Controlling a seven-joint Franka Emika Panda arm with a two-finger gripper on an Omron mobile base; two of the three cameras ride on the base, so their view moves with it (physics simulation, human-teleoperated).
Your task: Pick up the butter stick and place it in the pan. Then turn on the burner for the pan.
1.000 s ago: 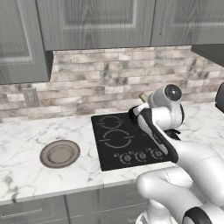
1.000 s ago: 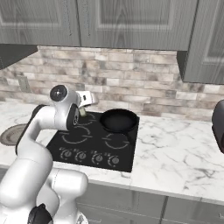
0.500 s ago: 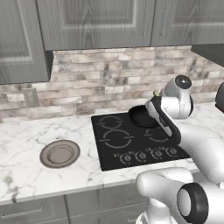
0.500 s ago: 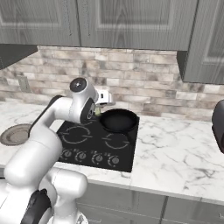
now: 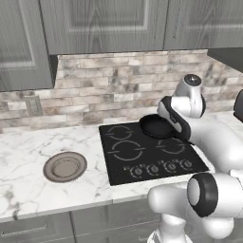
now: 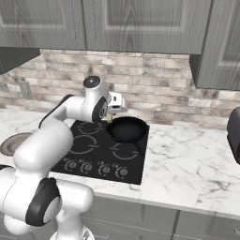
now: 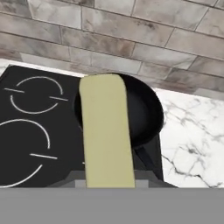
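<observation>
Nearest the hand camera, a pale yellow-olive rectangular butter stick [image 7: 106,131] juts out from the gripper [image 6: 112,108], which is closed on it. Just beyond its far end sits the round shallow black frying pan [image 7: 131,109] on the far right burner of the flat black glass cooktop [image 6: 89,150], its handle pointing toward the near edge.

The stick looks not yet fully over the pan's centre — released from here it could strike the near rim and tumble onto the cooktop. Knocking the pan off its ring is another risk.

A row of round knobs [image 5: 161,167] lines the cooktop's near edge. Around it lies a white marble counter [image 6: 197,164] with a grey-brown round sink basin [image 5: 65,166] at left. Behind rise a stone-brick backsplash [image 5: 118,85] and grey cabinets [image 5: 104,23].
</observation>
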